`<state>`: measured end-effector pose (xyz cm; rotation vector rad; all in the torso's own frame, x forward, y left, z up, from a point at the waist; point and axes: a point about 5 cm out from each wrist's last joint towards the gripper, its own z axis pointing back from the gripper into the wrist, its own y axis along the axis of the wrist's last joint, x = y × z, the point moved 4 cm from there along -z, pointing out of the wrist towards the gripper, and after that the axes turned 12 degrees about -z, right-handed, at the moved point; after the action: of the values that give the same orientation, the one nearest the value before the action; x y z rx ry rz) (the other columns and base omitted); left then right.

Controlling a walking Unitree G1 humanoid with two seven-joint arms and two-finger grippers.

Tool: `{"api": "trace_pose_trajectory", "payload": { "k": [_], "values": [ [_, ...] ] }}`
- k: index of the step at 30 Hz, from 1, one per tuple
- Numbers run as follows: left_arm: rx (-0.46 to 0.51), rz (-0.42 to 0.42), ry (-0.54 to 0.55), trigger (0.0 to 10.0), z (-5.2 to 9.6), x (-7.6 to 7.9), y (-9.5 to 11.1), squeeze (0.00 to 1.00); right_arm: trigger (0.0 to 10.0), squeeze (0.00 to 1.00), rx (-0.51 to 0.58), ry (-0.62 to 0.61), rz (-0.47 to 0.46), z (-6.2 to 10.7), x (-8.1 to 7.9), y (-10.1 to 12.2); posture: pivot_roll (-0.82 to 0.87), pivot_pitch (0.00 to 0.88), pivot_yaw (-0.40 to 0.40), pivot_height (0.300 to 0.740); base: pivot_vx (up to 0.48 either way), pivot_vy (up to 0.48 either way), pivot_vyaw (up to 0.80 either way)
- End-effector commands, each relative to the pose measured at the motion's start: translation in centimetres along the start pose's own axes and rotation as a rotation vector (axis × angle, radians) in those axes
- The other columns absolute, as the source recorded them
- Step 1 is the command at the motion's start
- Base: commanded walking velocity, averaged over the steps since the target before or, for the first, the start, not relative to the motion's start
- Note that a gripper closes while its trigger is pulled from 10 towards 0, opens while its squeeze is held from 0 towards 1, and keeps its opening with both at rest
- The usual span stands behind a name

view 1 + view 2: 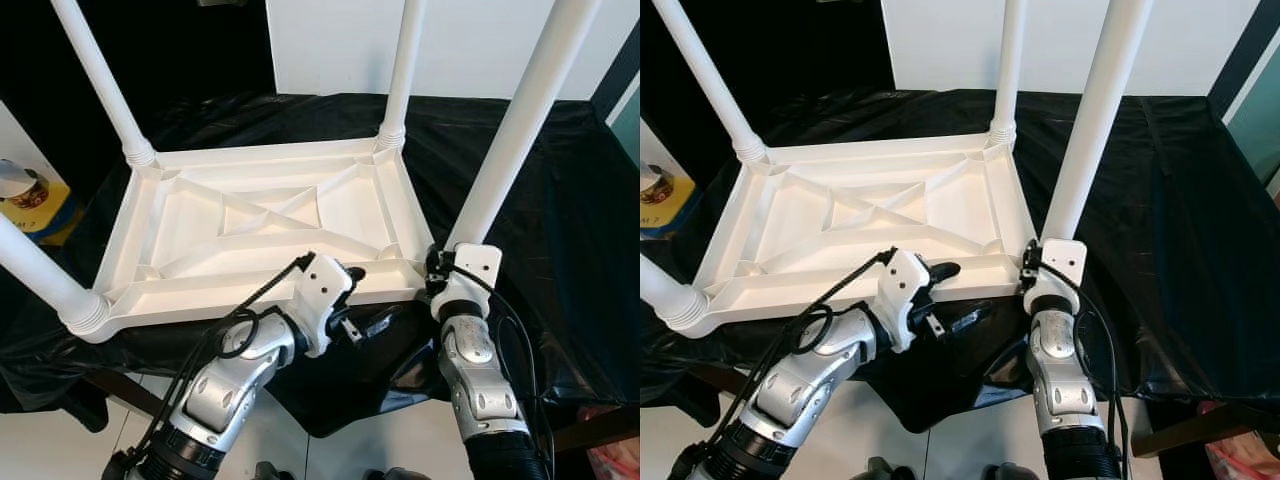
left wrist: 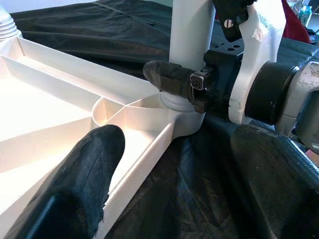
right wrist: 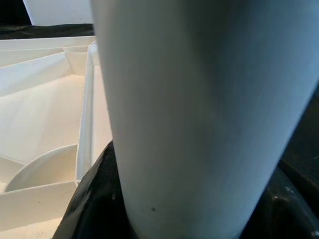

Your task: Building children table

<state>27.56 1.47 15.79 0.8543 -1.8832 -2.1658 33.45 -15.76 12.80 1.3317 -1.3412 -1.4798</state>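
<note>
A white plastic children's table (image 1: 262, 153) lies upside down on a black cloth, its ribbed underside facing up. Its legs stand upright at the far left (image 1: 100, 75), far right (image 1: 403, 70) and near left (image 1: 40, 275) corners. My right gripper (image 1: 450, 257) is shut around the base of the near right leg (image 1: 520, 120); one of its fingers (image 2: 172, 78) wraps that base, and the leg (image 3: 199, 124) sits close up between the fingers. My left gripper (image 1: 964, 291) is open astride the table's front rim, one finger (image 2: 89, 164) inside and the other outside over the cloth.
The black cloth (image 1: 560, 200) covers the work surface and hangs over its near edge. A yellow box with a tin on it (image 1: 25, 195) sits at the left. A white wall (image 1: 330, 45) stands behind. Pale floor (image 1: 400, 440) lies below.
</note>
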Motion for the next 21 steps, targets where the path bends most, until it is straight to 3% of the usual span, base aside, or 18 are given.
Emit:
{"api": "trace_pose_trajectory", "payload": {
  "k": [1, 6, 7, 19, 20, 21],
  "values": [
    [-0.012, 0.009, -0.024, 10.0, 0.1, 0.4, -0.3, 0.00, 10.0, 0.00, -0.073, -0.040, 0.037, 0.4, 0.9, -1.8, -0.09, 0.096, 0.004, 0.740, 0.000, 0.000, 0.00],
    [-0.013, 0.009, -0.023, 10.0, 0.1, 0.4, -0.3, 0.00, 10.0, 0.00, -0.061, -0.028, 0.037, 0.3, 0.7, -1.5, -0.09, 0.093, 0.001, 0.740, 0.000, 0.000, 0.00],
    [-0.013, 0.009, -0.022, 10.0, 0.1, 0.4, -0.3, 0.00, 10.0, 1.00, -0.058, -0.008, 0.034, 0.3, 0.6, -1.4, -0.08, 0.092, -0.001, 0.740, 0.000, 0.000, 0.00],
    [-0.013, 0.013, -0.021, 10.0, 0.2, 0.5, -0.3, 0.00, 10.0, 1.00, -0.015, 0.272, -0.009, 0.3, 0.2, 0.7, -0.09, 0.094, 0.002, 0.740, 0.000, 0.000, 0.00],
    [-0.013, 0.013, -0.022, 10.0, 0.2, 0.5, -0.3, 0.00, 10.0, 0.00, -0.021, 0.319, -0.004, 0.3, 0.2, 0.9, -0.09, 0.094, 0.004, 0.740, 0.000, 0.000, 0.00],
    [-0.013, 0.013, -0.022, 10.0, 0.2, 0.5, -0.3, 0.00, 10.0, 0.00, -0.021, 0.319, -0.004, 0.3, 0.2, 0.9, -0.09, 0.094, 0.004, 0.740, 0.000, 0.000, 0.00]
  ]
}}
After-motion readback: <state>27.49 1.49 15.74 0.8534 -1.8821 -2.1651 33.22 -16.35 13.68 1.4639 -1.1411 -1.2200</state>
